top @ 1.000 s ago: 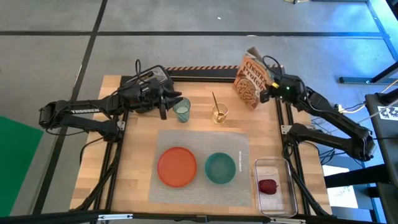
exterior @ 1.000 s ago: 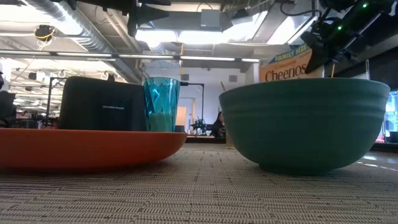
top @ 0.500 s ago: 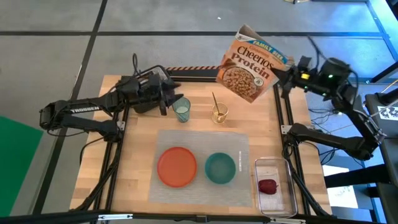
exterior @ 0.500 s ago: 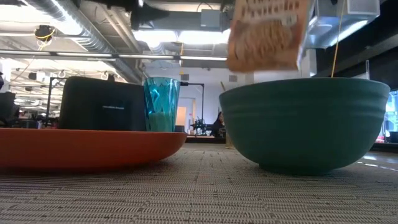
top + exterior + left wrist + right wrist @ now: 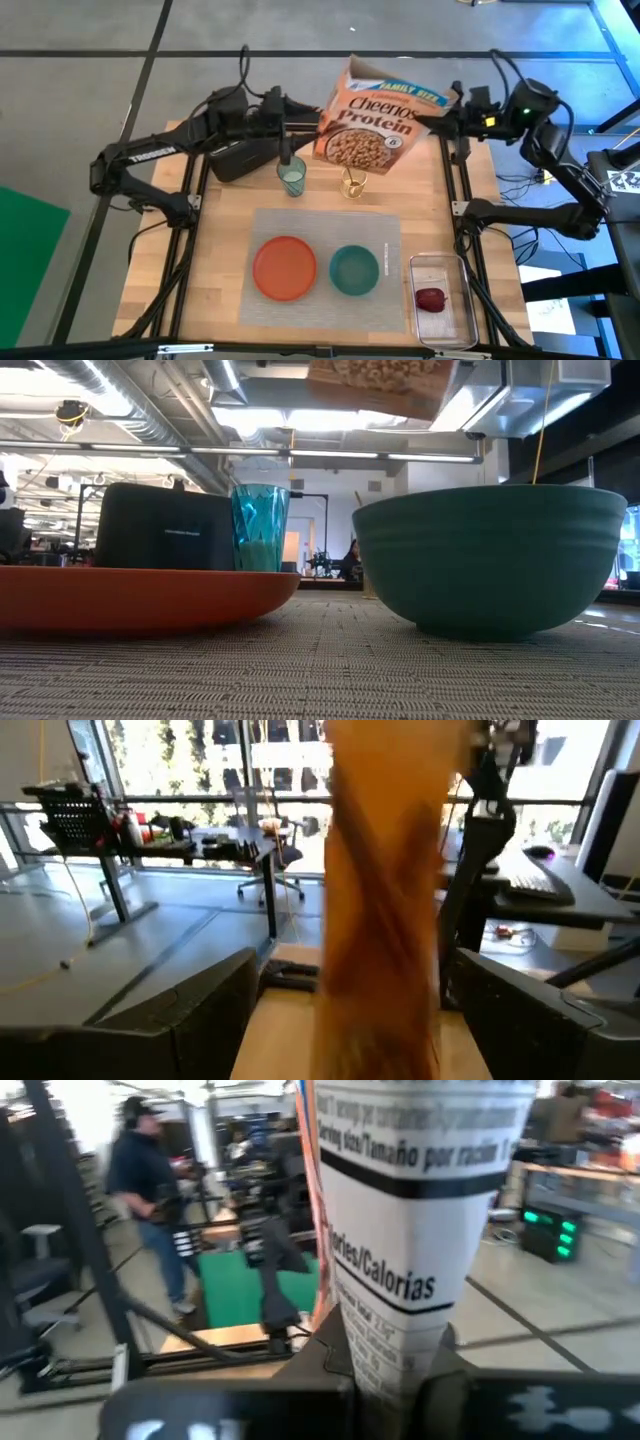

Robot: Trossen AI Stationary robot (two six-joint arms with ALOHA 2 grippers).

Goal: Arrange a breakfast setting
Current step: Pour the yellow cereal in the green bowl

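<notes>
A Cheerios cereal box [image 5: 368, 125] hangs tilted in the air over the table's far middle, with my right gripper [image 5: 442, 117] shut on its right side. My left gripper [image 5: 297, 118] is open at the box's left edge [image 5: 385, 910], one finger on either side. Below stand the green-tinted glass [image 5: 292, 178] and a small cup with the gold spoon [image 5: 351, 180]. On the grey placemat [image 5: 325, 225] rest the orange plate [image 5: 285, 267] and the teal bowl [image 5: 354, 270]. The red fruit [image 5: 430, 299] lies in a clear tub. No toast shows. My right gripper pinches the box's narrow printed side panel [image 5: 385, 1342] between its two fingers. It comes level from the table's right. The box is lifted clear of the table, tilted, its front face up. My left gripper surrounds the box's opposite edge; I cannot tell whether it touches.
The black toaster [image 5: 235, 157] stands at the far left under my left arm. The clear tub [image 5: 442, 298] sits at the near right, beside the placemat. Bare wood shows on the table's near left. A person [image 5: 150, 1190] stands in the room beyond.
My right gripper has lifted the cereal box off the table's far right and carried it up and toward the left, until it hangs above the spoon cup with its front turned upward. My left gripper has opened and risen toward the box.
</notes>
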